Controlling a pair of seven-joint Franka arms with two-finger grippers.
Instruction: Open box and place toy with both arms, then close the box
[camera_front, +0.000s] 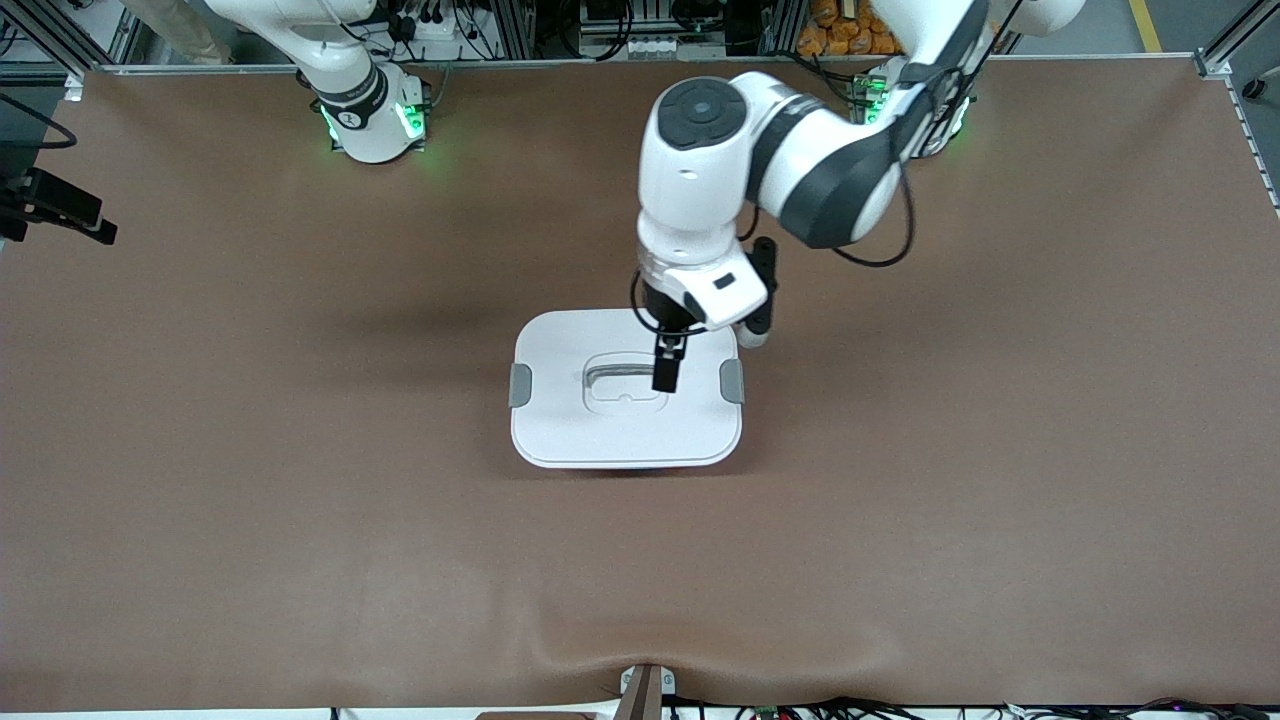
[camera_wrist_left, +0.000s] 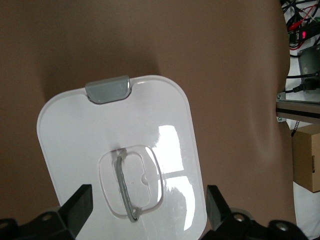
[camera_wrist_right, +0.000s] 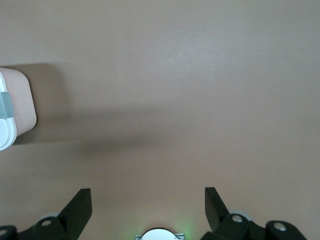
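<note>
The box (camera_front: 600, 430) stands shut in the middle of the table, its white lid (camera_wrist_left: 90, 130) on. The lid has a grey handle (camera_front: 620, 375) lying in a centre recess and a grey clip (camera_front: 520, 385) at each end. My left gripper (camera_front: 667, 375) hangs well above the handle (camera_wrist_left: 125, 185), open, with nothing between its fingers. My right gripper (camera_wrist_right: 148, 197) is open over bare table near its own base and shows at the left edge of the front view. Its wrist view catches one pink end of the box (camera_wrist_right: 20, 100). The toy is out of view.
The brown table mat (camera_front: 300, 500) bulges up at the edge nearest the front camera (camera_front: 640, 660). My black right gripper juts in at the front view's left edge. A cardboard carton (camera_wrist_left: 306, 157) and cables sit off the table.
</note>
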